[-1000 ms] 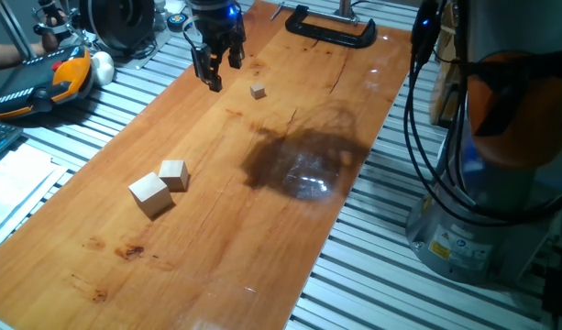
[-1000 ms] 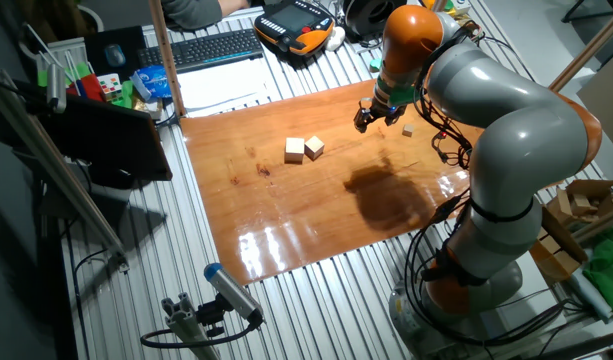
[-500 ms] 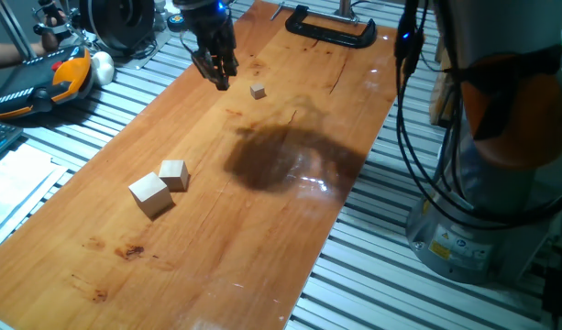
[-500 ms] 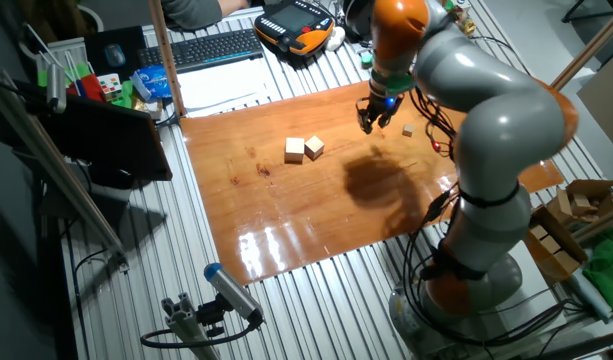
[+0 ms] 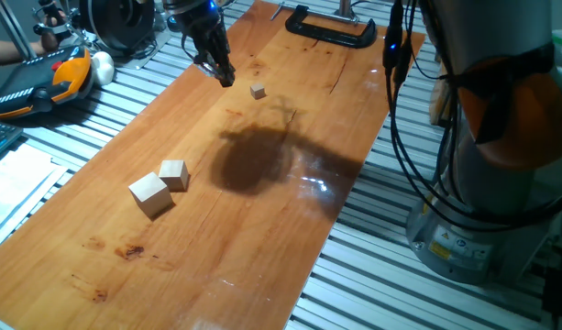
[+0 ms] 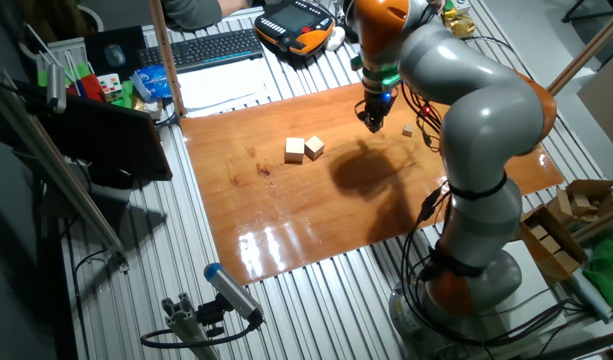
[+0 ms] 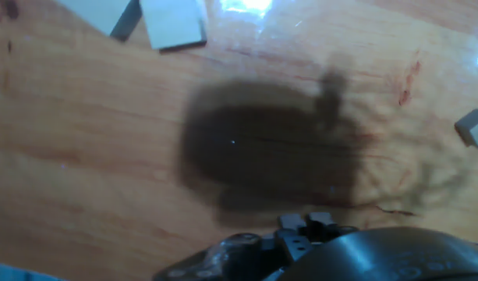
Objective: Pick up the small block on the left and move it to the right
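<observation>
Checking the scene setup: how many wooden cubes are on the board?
3. The small block sits alone near the gripper; the mid-sized cube and largest cube sit together farther away. None seems hidden.

Count on the wooden table [image 5: 262, 229]: 3 pale wooden cubes total. 1 was the small block [image 5: 257, 91], sitting alone; the other 2 were a mid-sized cube [image 5: 174, 174] and a large cube [image 5: 150, 194], side by side. Also 1 black clamp [image 5: 331, 30], 1 arm with 1 gripper [image 5: 225, 78].
</observation>
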`<state>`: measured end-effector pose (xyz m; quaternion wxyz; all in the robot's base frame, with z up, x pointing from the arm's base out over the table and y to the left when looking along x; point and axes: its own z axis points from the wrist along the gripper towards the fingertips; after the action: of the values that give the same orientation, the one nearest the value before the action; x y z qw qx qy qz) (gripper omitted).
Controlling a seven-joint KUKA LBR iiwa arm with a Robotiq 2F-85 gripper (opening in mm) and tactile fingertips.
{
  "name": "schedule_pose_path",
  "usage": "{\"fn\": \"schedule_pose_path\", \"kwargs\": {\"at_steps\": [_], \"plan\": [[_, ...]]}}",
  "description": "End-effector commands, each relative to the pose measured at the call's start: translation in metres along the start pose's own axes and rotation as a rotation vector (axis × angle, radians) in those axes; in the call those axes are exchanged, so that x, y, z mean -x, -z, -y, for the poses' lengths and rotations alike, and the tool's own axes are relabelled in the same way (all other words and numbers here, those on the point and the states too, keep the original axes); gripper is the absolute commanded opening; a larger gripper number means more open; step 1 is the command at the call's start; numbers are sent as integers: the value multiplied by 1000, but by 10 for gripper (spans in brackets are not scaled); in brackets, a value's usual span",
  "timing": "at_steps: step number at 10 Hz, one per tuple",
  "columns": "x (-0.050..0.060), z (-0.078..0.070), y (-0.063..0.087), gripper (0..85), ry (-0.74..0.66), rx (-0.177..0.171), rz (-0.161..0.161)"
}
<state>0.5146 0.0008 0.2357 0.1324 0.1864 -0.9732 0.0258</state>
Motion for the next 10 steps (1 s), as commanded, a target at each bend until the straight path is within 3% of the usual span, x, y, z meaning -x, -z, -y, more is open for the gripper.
{"fn": "schedule_pose_path", "kwargs": {"at_steps": [1,3,4,5,6,7,8,9,10], "plan": [[0,0,0,7,55,-15,0],[0,0,0,7,55,-15,3],[0,0,0,7,55,-22,20],[0,0,0,7,60,-34,94],[0,0,0,7,42,-18,112],[0,0,0,7,-12,11,115],[0,0,0,7,-81,9,117],[0,0,0,7,-126,-24,108],[0,0,0,7,-148,-30,100]]}}
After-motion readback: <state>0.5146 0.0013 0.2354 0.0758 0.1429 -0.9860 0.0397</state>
